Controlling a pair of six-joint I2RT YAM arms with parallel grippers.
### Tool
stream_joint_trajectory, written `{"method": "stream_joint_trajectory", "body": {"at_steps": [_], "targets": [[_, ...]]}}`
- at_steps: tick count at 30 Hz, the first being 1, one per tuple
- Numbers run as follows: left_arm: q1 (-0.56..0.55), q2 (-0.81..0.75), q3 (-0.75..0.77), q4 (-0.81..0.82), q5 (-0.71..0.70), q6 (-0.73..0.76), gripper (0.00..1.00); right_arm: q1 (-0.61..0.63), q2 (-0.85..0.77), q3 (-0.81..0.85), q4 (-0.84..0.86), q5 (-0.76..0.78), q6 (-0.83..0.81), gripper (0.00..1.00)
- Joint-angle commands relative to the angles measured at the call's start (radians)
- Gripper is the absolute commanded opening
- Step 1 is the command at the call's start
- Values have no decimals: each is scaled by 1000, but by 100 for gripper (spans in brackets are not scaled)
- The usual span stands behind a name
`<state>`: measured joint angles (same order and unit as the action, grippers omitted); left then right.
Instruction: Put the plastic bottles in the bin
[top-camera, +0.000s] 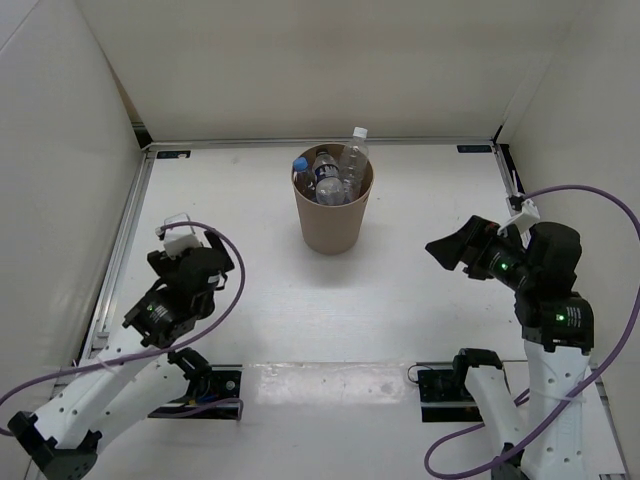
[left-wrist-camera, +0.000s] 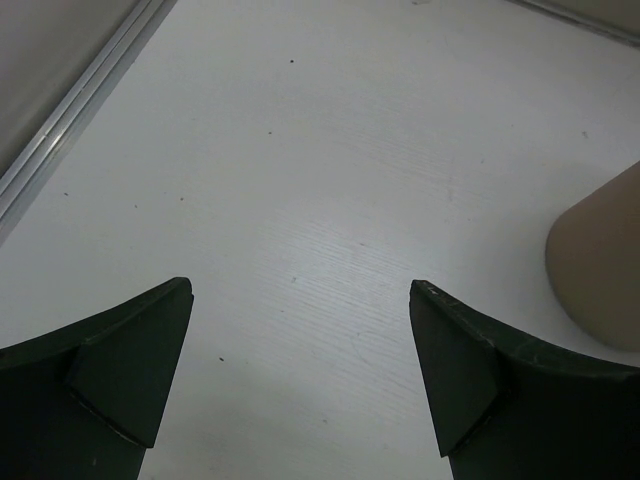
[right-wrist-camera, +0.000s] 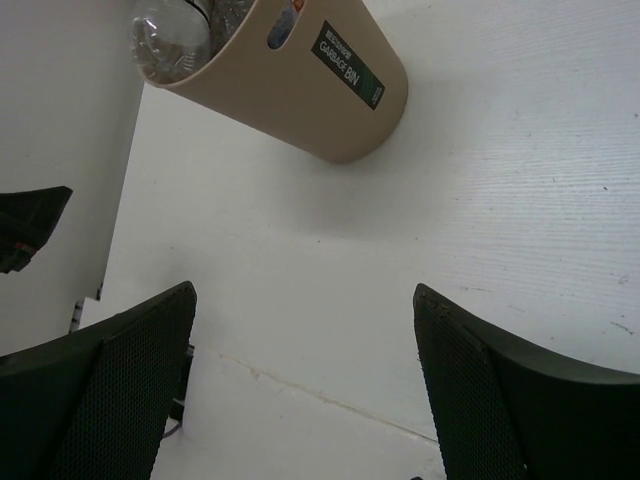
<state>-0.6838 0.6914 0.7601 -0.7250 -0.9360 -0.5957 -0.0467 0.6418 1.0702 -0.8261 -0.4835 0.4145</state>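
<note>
The tan-brown bin (top-camera: 333, 222) stands upright at the middle back of the table. Several clear plastic bottles stand inside it: one with a blue cap (top-camera: 300, 164), one with a white cap (top-camera: 359, 133) sticking up highest, and one with a dark cap (top-camera: 322, 153). In the right wrist view the bin (right-wrist-camera: 300, 80) shows at the top with a bottle (right-wrist-camera: 168, 40) in its mouth. Its base edge shows in the left wrist view (left-wrist-camera: 600, 270). My left gripper (top-camera: 205, 250) is open and empty, left of the bin. My right gripper (top-camera: 450, 250) is open and empty, right of the bin.
White walls enclose the table on the left, back and right. A metal rail (top-camera: 125, 240) runs along the left edge. Purple cables (top-camera: 600, 200) loop from both arms. The bin carries a dark label (right-wrist-camera: 350, 65).
</note>
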Motion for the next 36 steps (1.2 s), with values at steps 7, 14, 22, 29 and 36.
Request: {"method": "stream_joint_trajectory", "body": {"at_steps": [7, 14, 22, 29, 36], "targets": [[4, -113, -80, 70, 17, -67, 100, -108, 36, 60, 2, -104, 20, 90], [6, -227, -223, 310, 42, 89, 100, -176, 81, -13, 64, -264, 63, 90], [7, -259, -413, 711, 91, 376, 100, -176, 61, -33, 93, -309, 70, 90], [6, -91, -300, 587, -93, 464, 100, -139, 24, -30, 41, -224, 11, 90], [3, -81, -301, 680, -320, 521, 100, -140, 45, -61, 62, -259, -11, 90]]}}
